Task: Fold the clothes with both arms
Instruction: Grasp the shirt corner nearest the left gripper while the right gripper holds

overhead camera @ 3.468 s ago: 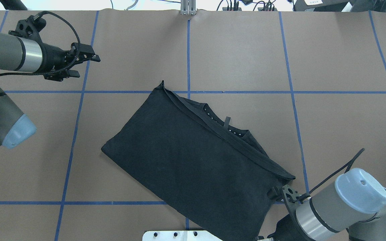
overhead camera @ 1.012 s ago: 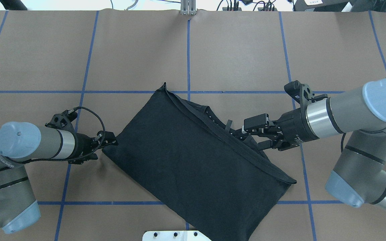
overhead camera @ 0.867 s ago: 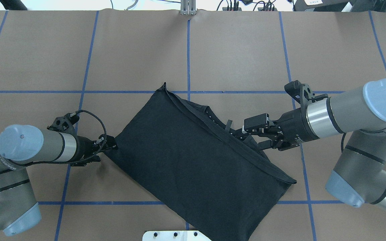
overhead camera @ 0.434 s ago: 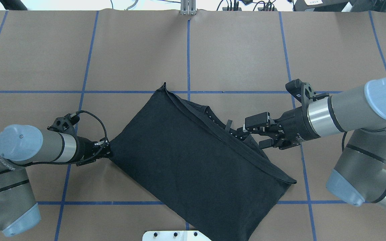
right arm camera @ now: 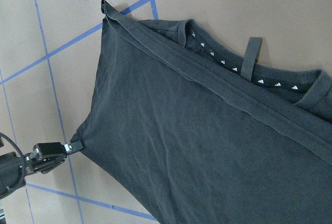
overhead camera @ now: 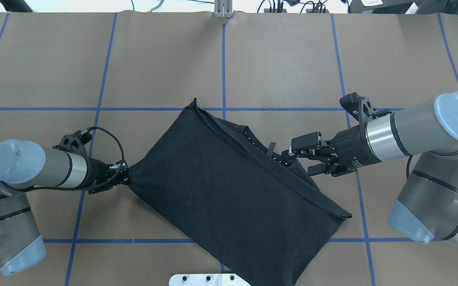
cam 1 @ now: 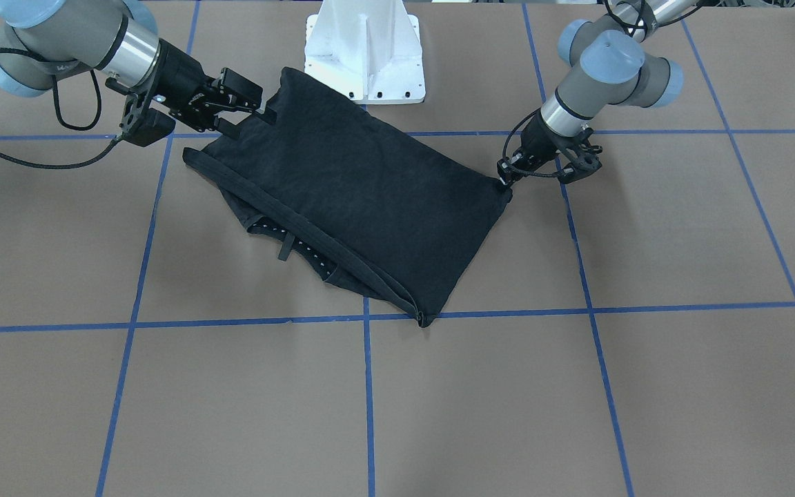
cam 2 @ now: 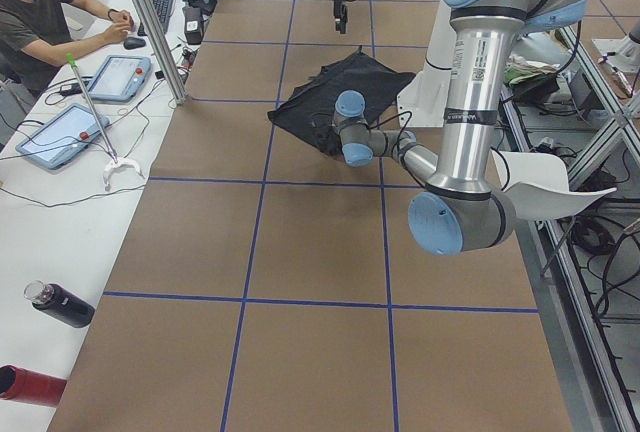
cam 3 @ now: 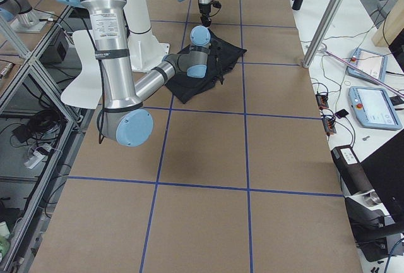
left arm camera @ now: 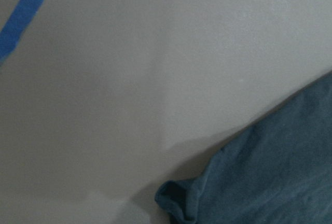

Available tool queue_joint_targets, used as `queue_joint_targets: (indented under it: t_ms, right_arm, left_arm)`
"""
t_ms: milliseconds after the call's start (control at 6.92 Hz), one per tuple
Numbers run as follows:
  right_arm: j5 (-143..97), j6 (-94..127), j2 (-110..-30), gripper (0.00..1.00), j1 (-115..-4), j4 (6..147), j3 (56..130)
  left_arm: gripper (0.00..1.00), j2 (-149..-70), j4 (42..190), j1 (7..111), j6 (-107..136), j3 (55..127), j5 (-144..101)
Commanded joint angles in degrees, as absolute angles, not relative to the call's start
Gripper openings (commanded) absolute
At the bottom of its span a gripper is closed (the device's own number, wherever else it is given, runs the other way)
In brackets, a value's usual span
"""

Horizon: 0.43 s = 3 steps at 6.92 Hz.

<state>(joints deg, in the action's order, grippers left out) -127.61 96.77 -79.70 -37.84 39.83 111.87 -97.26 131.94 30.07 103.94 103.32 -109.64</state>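
Observation:
The black T-shirt (overhead camera: 229,198) lies folded and slanted on the brown table, plain side up, and the print is hidden. Its collar edge with white marks and a hang loop (right arm camera: 251,55) shows at the far right side. My left gripper (overhead camera: 125,179) is shut on the shirt's left corner, low at the table; it also shows in the front-facing view (cam 1: 504,181). My right gripper (overhead camera: 298,161) is open and empty, with its fingers over the collar-side edge; it shows in the front-facing view too (cam 1: 249,119). The left wrist view shows mostly bare table and the shirt corner (left arm camera: 280,172).
The white pedestal base (cam 1: 366,48) stands at the table's near edge, touching the shirt's near corner. Blue tape lines (overhead camera: 224,59) grid the brown table. An operator (cam 2: 40,12) sits at a side desk with tablets (cam 2: 60,134).
My left gripper came in from the far left, reached the shirt's left corner and shut on it. My right arm swung from the near edge to the collar side and stays open.

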Motion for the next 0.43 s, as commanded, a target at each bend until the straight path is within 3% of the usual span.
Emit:
queue_joint_targets:
  t_ms: [0,289]
  right_arm:
    - [-127.3,96.8,-79.7,1.00,-38.1,39.9,111.9]
    - [-127.3,96.9,-79.7,1.00,-38.3,39.9,111.8]
  left_arm:
    - [0.00,-98.3,129.8,34.8,100.2,102.5,-109.9]
    - [0.00,-105.3,128.9,39.5,97.6,96.5,-109.9]
